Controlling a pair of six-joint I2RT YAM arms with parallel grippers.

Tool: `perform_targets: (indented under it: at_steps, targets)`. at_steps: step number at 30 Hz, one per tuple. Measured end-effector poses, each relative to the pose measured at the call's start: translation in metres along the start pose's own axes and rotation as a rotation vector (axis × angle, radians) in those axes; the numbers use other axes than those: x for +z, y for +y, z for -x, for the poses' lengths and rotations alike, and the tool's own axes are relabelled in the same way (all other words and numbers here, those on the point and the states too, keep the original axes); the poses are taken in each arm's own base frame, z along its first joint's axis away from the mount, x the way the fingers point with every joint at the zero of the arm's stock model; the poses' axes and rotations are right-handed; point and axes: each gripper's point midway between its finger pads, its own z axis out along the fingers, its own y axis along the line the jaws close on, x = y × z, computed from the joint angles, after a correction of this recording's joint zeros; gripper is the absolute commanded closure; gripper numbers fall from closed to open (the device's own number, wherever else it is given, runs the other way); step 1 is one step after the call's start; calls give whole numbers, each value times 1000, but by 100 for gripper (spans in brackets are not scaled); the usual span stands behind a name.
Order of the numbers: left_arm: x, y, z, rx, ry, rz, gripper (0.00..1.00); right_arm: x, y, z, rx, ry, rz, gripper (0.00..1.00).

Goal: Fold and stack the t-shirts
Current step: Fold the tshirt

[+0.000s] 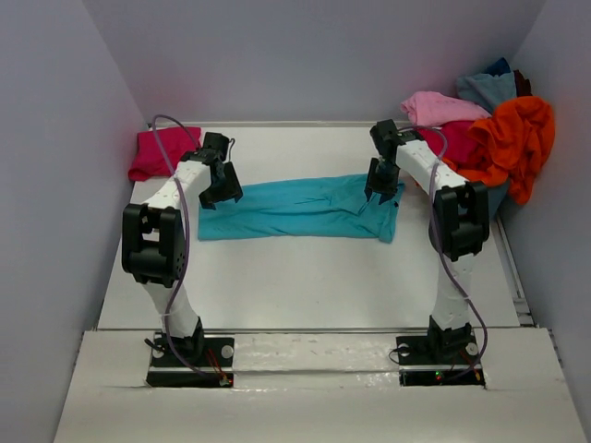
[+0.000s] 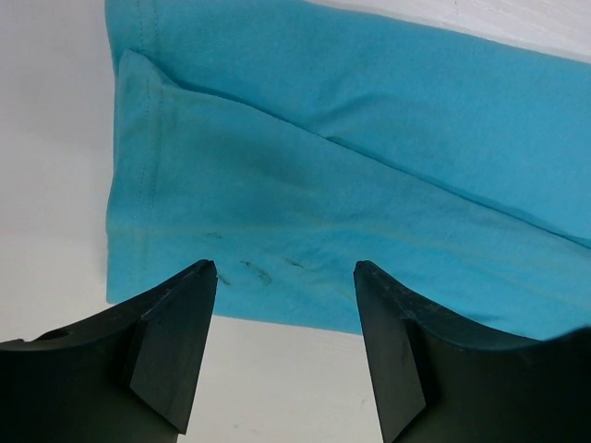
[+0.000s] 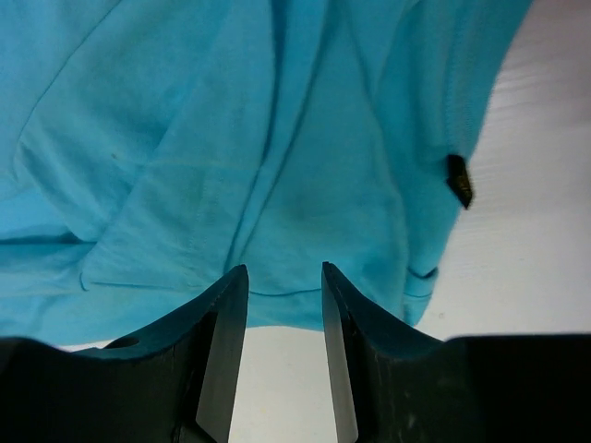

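- Although the turquoise t-shirt (image 1: 295, 210) already lies as a long, narrow band across the middle of the worktop (image 1: 305, 286), it does not look finished. One layer is lapped over another along its length, and a fold edge runs slantwise in the left wrist view.
- The left hand (image 2: 284, 272) is over the band's left end with its fingers spread wide and nothing between them. The hemmed corner of the cloth lies just beyond the fingertips.
- The right hand (image 3: 284, 269) is over the right end, where the cloth is more rumpled and a small dark tag shows near the edge. Its fingers stand apart with a narrower gap, and no cloth is caught in it.
- A magenta-pink t-shirt (image 1: 157, 152) sits as a compact bundle in the far left corner, well apart from the turquoise one. It may be the start of the stack, though how neatly it is folded cannot be told.
- At the far right an unfolded heap is piled up: an orange t-shirt (image 1: 517, 138) in front, a light pink one (image 1: 439, 108) behind it, a crimson one (image 1: 459, 148) beneath, and a dusty blue one (image 1: 488, 89) at the back.
- By this showing the task is in its early part. One shirt is perhaps done and one is half folded and probably needs its ends brought together, while several wait untouched.
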Motion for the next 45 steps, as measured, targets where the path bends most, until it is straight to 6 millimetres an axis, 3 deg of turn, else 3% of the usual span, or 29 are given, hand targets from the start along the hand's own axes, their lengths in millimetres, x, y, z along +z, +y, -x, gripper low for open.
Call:
perform_targets:
  at_steps: [9, 18, 27, 29, 33, 36, 41, 45]
  targets:
    - [4, 3, -6, 2, 13, 7, 28, 6, 37, -26, -53, 27, 73, 56]
    - [5, 4, -9, 3, 21, 11, 28, 7, 41, -22, -48, 14, 94, 56]
    - [5, 4, -10, 3, 21, 10, 28, 20, 37, -36, -41, 50, 89, 57]
    - [5, 4, -10, 3, 21, 10, 28, 21, 37, -37, -40, 52, 89, 59]
    - [5, 4, -9, 4, 21, 11, 28, 21, 39, -34, -37, 43, 96, 84]
    - [5, 4, -9, 5, 21, 11, 28, 21, 40, -34, -29, 41, 99, 89]
    - [5, 4, -9, 5, 20, 10, 28, 21, 40, -33, -28, 39, 101, 91]
    - [5, 4, -9, 6, 21, 11, 28, 19, 42, -31, -28, 33, 106, 86]
